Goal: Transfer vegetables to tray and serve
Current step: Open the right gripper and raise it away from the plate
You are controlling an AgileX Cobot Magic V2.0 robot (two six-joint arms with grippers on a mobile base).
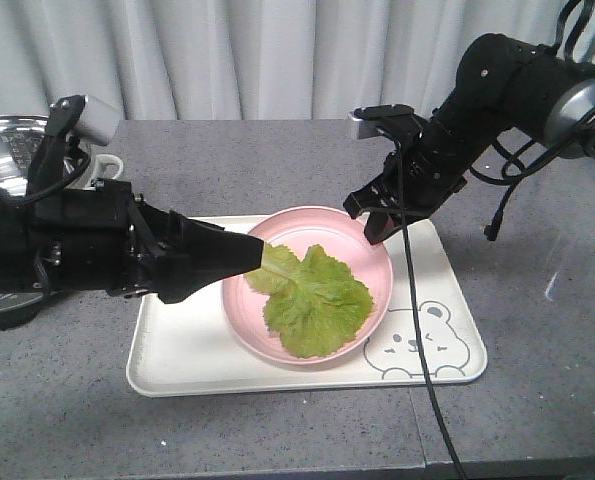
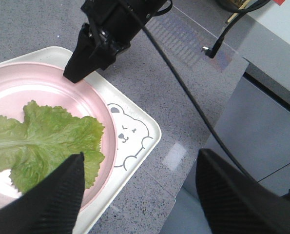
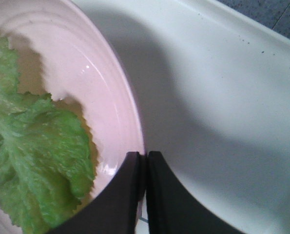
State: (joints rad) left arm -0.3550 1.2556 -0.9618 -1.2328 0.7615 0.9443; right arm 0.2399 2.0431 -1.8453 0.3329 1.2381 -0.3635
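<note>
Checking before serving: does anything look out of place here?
Nothing spilled or damaged. One oddity: a loose black cable dangles from the right arm past the bear corner of the tray, where it could snag.

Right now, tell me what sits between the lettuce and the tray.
The pink plate: the lettuce lies in it, and it rests on the tray. The right gripper has its jaws shut on the plate's rim.
</note>
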